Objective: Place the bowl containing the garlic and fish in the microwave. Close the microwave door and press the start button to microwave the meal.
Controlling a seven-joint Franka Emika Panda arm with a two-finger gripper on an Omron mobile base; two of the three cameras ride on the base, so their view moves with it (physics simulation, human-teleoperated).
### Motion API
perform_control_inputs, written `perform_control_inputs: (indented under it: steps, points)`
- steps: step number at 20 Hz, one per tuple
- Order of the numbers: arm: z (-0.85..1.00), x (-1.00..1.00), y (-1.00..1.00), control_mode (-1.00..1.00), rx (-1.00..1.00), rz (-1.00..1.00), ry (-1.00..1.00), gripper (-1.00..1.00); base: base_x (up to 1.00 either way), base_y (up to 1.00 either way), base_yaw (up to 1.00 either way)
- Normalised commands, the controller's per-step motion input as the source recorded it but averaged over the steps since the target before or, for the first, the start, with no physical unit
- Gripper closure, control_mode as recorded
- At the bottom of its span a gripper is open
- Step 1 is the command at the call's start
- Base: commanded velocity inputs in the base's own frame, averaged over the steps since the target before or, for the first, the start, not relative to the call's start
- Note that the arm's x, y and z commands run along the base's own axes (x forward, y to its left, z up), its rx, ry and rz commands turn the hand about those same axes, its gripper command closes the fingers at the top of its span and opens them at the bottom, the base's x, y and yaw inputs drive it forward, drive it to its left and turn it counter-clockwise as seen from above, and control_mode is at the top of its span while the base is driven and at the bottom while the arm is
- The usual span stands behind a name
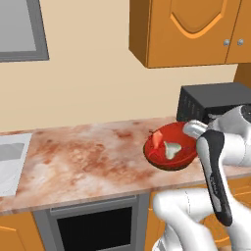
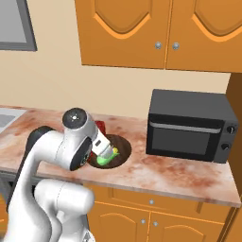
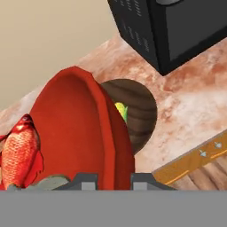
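Note:
The glossy red bowl (image 1: 169,156) hangs tilted just above the marble counter (image 1: 88,157), and a sliver of the bowl (image 2: 100,126) shows behind my arm. Inside it lie the red-orange fish (image 1: 157,139) and the whitish garlic (image 1: 172,150). In the hand view the fish (image 3: 20,153) is at the lower left of the bowl (image 3: 75,128). My gripper (image 3: 114,180) is shut on the bowl's right rim, one finger on each side of the wall. A corner of the grey microwave (image 1: 19,29) shows at the upper right. The microwave door is in view.
A dark brown bowl (image 2: 116,152) with green and orange food sits on the counter right under the red bowl. The microwave stands to the right of it. A sink (image 1: 10,162) is at the far left, wall cabinets (image 2: 156,33) hang overhead.

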Motion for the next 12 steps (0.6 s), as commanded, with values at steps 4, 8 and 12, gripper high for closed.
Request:
perform_control_inputs:
  steps: [4, 8, 12]
  points:
    - [0.02, -0.36, -0.85, -1.0, 0.71, 0.01, -0.26, 1.0, 0.0, 0.0, 0.0]
    - [0.45, -0.49, -0.21, -1.0, 0.38, 0.01, -0.17, 1.0, 0.0, 0.0, 0.0]
    - [0.69, -0.69, 0.1, -1.0, 0.01, 0.0, -0.07, 1.0, 0.0, 0.0, 0.0]
